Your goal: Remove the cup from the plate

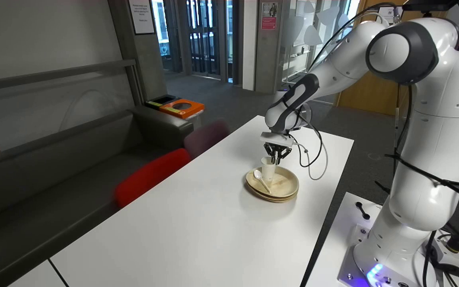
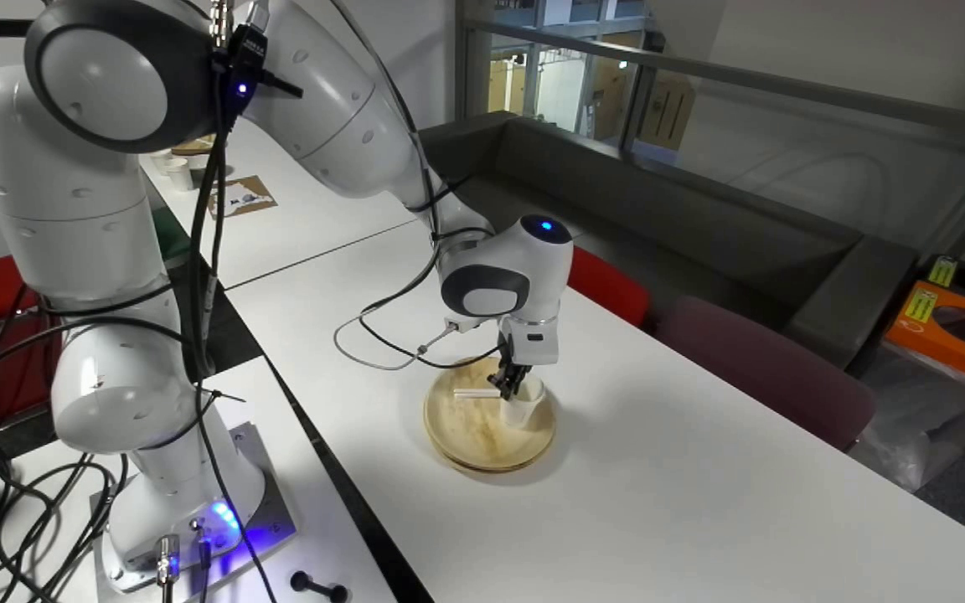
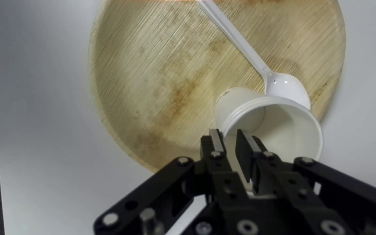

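The cream-white cup [image 1: 268, 171] stands on the tan plate [image 1: 288, 182], near one side of it. In the wrist view the cup [image 3: 297, 129] shows its open mouth, and the plate [image 3: 155, 75] lies beneath it. My gripper [image 3: 229, 138] is at the cup's rim with its fingers a small gap apart. One finger is outside the cup wall and the other is inside the mouth. The gap between the fingers shows, so they do not press on the wall. In both exterior views the gripper [image 1: 276, 160] [image 2: 509, 390] is just above the cup [image 2: 519, 412].
A white plastic spoon [image 3: 240, 42] lies on the plate, its bowl touching or beside the cup. More plates are stacked under the top one. The white table [image 1: 197, 223] surrounds them. Red [image 1: 153, 175] and maroon [image 2: 759, 368] chairs stand along the table's far side.
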